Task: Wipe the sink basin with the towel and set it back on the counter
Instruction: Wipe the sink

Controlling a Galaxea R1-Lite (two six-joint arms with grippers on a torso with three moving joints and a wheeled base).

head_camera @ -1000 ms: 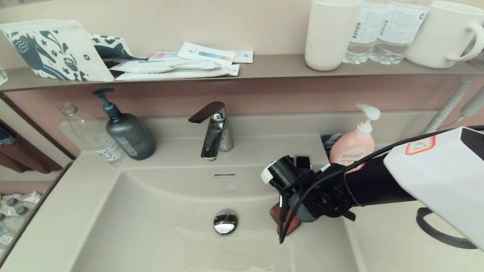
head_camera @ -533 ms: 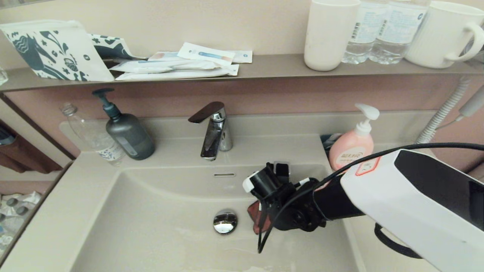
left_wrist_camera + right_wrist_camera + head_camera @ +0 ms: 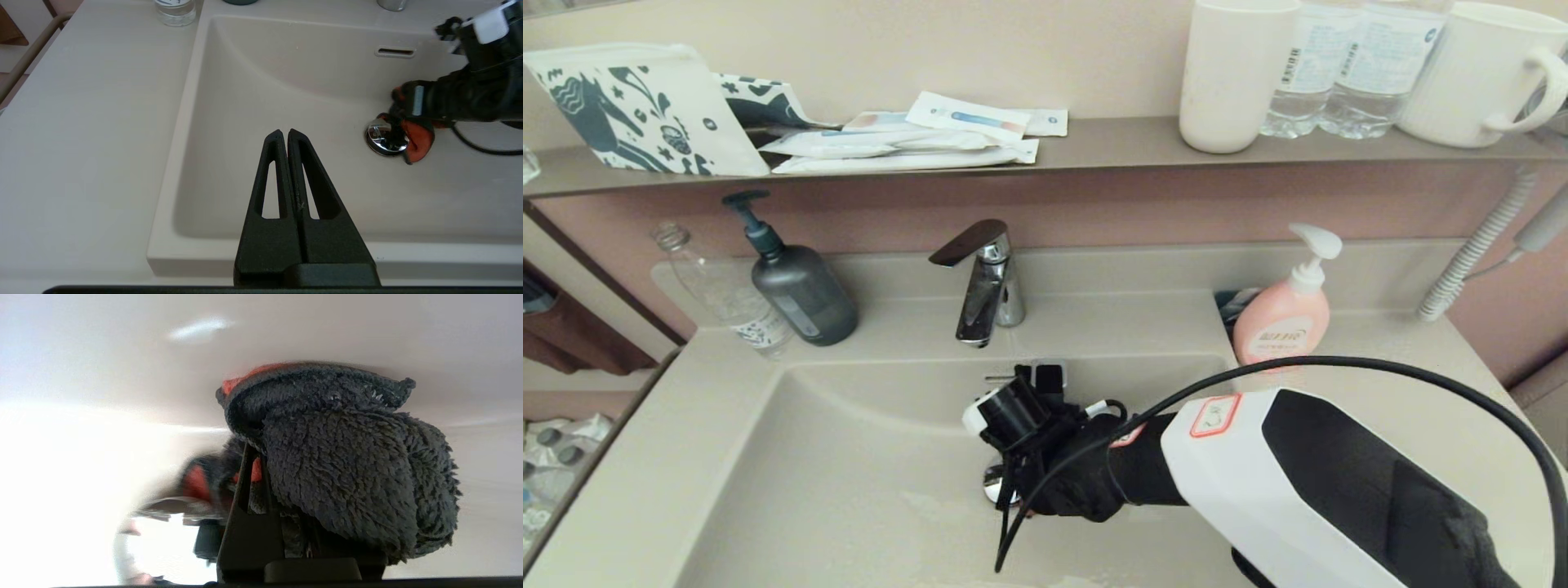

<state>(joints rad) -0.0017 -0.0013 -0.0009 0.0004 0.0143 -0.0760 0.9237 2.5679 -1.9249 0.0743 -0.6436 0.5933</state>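
The beige sink basin (image 3: pixel 849 474) (image 3: pixel 286 81) fills the middle. My right gripper (image 3: pixel 1019 490) (image 3: pixel 261 457) reaches down to the basin floor at the chrome drain plug (image 3: pixel 991 487) (image 3: pixel 378 136). It is shut on the towel (image 3: pixel 416 141) (image 3: pixel 347 469), a bunched charcoal cloth with coral red showing, pressed on the floor beside and partly over the plug. In the head view the wrist hides the towel. My left gripper (image 3: pixel 284 132) hangs shut and empty above the basin's front left part. The counter (image 3: pixel 1388 351) (image 3: pixel 81 122) surrounds the basin.
The faucet (image 3: pixel 984 282) stands behind the basin, above the overflow slot (image 3: pixel 395 51). A dark pump bottle (image 3: pixel 800 290) and a clear bottle (image 3: pixel 727 294) stand back left, a pink pump bottle (image 3: pixel 1286 314) back right. The brown shelf (image 3: pixel 1094 143) carries cups, bottles and packets.
My right arm has swept left across the basin floor with the towel, from the right wall to the drain plug. The left gripper shows no earlier view.
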